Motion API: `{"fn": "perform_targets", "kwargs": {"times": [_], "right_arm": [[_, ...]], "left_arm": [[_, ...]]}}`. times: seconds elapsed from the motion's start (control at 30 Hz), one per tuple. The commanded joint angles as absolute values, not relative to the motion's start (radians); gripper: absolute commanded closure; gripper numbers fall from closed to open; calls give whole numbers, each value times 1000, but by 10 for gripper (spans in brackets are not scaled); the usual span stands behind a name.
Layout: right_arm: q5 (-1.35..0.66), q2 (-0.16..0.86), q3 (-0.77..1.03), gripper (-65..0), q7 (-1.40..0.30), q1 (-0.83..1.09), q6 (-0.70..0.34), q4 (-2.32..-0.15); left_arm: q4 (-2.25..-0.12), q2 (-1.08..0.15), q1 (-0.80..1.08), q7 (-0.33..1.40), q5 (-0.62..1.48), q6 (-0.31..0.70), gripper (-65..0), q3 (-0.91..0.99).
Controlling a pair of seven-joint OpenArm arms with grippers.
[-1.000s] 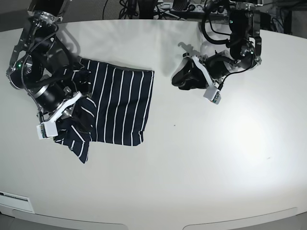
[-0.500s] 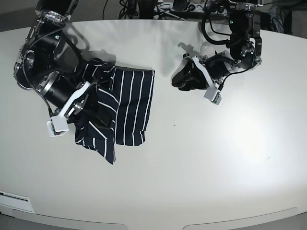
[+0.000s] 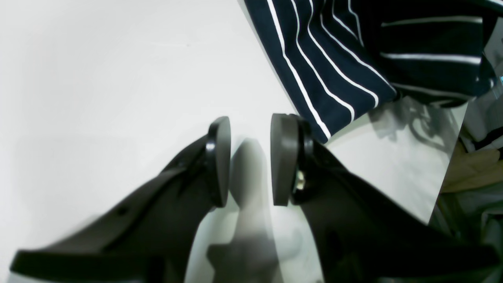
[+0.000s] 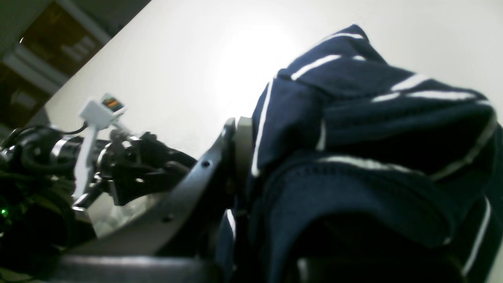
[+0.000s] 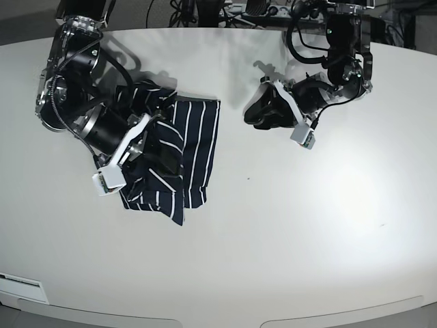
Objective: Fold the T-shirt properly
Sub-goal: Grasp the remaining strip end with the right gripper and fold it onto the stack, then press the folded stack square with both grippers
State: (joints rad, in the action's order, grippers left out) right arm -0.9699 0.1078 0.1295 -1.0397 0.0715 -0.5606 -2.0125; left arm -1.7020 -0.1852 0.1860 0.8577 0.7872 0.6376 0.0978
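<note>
Both arms black, bulky round joints, looping black cables, white camera block clipped near each wrist. Left end effector [image 3: 250,161] has flat grey pads [image 3: 283,157] on black fingers, small screw visible.

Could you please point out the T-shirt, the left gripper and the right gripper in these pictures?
T-shirt [image 5: 198,147]: base view, on its flat striped panel lying on the table.
Left gripper [image 3: 250,163]: left wrist view, midway between its open fingers.
Right gripper [image 4: 245,157]: right wrist view, where its fingers pinch the cloth.
</note>
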Motion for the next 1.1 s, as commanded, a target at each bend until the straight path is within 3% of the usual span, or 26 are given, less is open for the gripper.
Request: {"fn": "perform_targets", "kwargs": {"times": [0.0,0.03,0.07,0.17,0.3,0.43,0.47,0.53,0.57,0.6,0.67,0.77,0.9,1.07], "right_arm": [[-966,111,98,-184,-998,54,-567,-2026],[-934,111,60,-314,-991,49,-583,-2026],[-913,111,23,-386,-992,39,-603,-2026],[-933,112,-76,-392,-991,12,-698,-2027],[-1021,114,-173,-392,-988,-50,-698,-2028],[-973,114,-177,-384,-987,-103,-698,-2028],[-939,114,-167,-356,-984,-113,-698,-2028],[-836,114,-134,-204,-930,-127,-685,-2028],[-764,114,-115,-82,-889,-130,-643,-2028],[-690,115,-94,0,-843,-130,-596,-2028],[-562,126,-60,0,-756,-130,-493,-2020],[-440,168,-49,0,-664,-132,-422,-1973],[-417,206,-60,0,-639,-167,-430,-1821],[-417,234,-66,0,-637,-276,-489,-1548]], "left_arm": [[-1720,-188,177,839,814,644,-195,99],[-1720,-189,177,842,814,644,-195,99],[-1720,-189,176,845,814,644,-195,99],[-1720,-188,177,846,815,644,-195,99],[-1720,-188,176,846,815,644,-195,99],[-1720,-189,177,846,814,644,-194,99],[-1720,-189,176,846,814,644,-171,99],[-1720,-189,177,853,814,644,0,99],[-1720,-189,176,863,817,644,0,99],[-1720,-189,176,869,831,646,0,99],[-1721,-189,173,895,901,688,0,99],[-1723,-189,149,1044,1128,698,0,99],[-1726,-188,102,1220,1435,698,0,85],[-1726,-185,63,1256,1447,698,0,-34]]}}
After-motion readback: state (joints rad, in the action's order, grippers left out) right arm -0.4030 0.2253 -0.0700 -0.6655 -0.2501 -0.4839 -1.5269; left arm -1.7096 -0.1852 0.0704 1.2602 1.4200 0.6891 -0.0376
